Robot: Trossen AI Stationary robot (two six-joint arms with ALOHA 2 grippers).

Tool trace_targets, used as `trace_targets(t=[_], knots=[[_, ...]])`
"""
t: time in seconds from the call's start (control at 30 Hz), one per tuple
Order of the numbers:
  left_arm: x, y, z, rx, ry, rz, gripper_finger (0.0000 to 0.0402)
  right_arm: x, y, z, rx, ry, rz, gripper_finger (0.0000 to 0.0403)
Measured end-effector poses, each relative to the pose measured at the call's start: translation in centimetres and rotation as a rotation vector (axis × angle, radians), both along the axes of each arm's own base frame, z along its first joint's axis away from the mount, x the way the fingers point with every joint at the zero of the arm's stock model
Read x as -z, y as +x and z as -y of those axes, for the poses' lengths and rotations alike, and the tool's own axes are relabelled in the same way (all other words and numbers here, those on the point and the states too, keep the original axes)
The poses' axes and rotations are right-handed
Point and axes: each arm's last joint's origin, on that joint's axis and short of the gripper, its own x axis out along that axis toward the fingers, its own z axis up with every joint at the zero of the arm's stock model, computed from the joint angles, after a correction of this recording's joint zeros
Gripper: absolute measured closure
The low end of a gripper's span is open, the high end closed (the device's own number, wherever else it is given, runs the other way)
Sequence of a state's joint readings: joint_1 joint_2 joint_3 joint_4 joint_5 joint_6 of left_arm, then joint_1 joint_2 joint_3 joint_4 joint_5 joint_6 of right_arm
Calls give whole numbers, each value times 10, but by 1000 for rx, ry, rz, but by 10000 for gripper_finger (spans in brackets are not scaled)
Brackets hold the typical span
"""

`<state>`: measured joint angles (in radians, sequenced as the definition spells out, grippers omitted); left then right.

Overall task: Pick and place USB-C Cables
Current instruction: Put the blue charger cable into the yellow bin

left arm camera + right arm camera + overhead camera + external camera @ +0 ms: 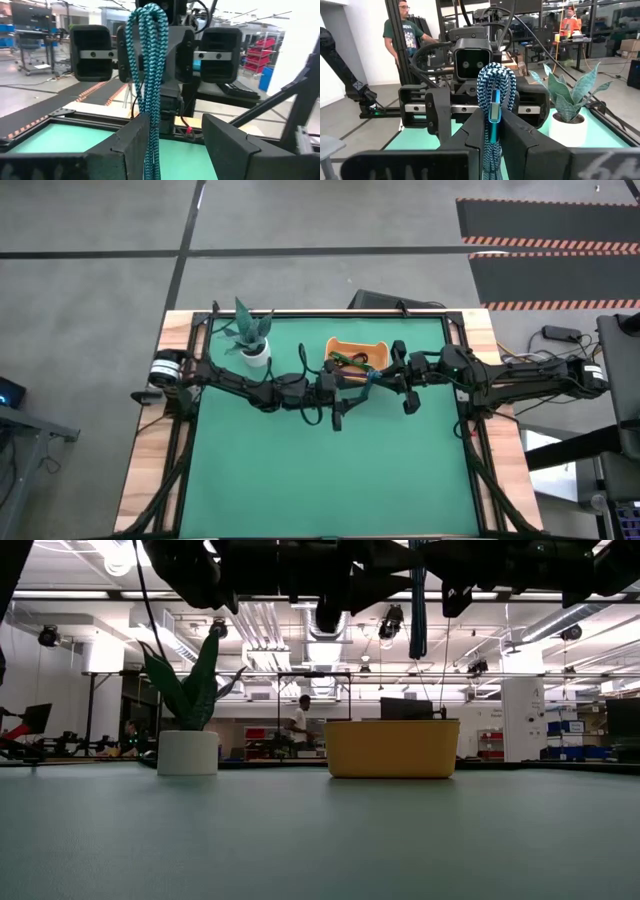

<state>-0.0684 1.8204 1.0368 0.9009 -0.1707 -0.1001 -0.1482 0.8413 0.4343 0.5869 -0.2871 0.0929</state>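
Observation:
The teal braided USB-C cable [372, 377] is a looped bundle held in the air between my two grippers, just on the near side of the orange tray [372, 342]. My right gripper [491, 117] is shut on it. My left gripper [175, 120] faces it from the table's left and is open. The cable [150, 60] hangs down between its fingers, close to one of them. In the low view the cable [417, 610] dangles well above the table. Inside the tray lie other cables, among them a green one [342, 358] and a dark one with red. My right gripper pinches the teal bundle's middle [485, 117] between its two fingers [520, 140], several strands together, beside a teal metal plug [494, 107]. The fingers come level from the table's right, across the bundle. It is lifted clear, with its loop [495, 75] standing above the fingers and the rest hanging below. My left gripper: whether a finger [130, 145] touches the cable, I cannot tell.
A potted plant in a white pot [257, 358] stands to the left of the tray, close under my left arm. The tray's wall [392, 748] rises at the far middle of the table. The green mat [330, 480] spreads toward the near edge. People [402, 30] stand beyond the table.

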Motion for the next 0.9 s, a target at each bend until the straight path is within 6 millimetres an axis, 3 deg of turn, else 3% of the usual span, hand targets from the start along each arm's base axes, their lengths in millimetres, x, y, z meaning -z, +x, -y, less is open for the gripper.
trace_targets(t=[0.47,0.9], knots=[[-1,0,-12,-76,-4,1,230,0,0,0,-12,-12,-2,367],[-5,1,-12,-22,2,13,231,-3,0,0,-7,-31,32,367]])
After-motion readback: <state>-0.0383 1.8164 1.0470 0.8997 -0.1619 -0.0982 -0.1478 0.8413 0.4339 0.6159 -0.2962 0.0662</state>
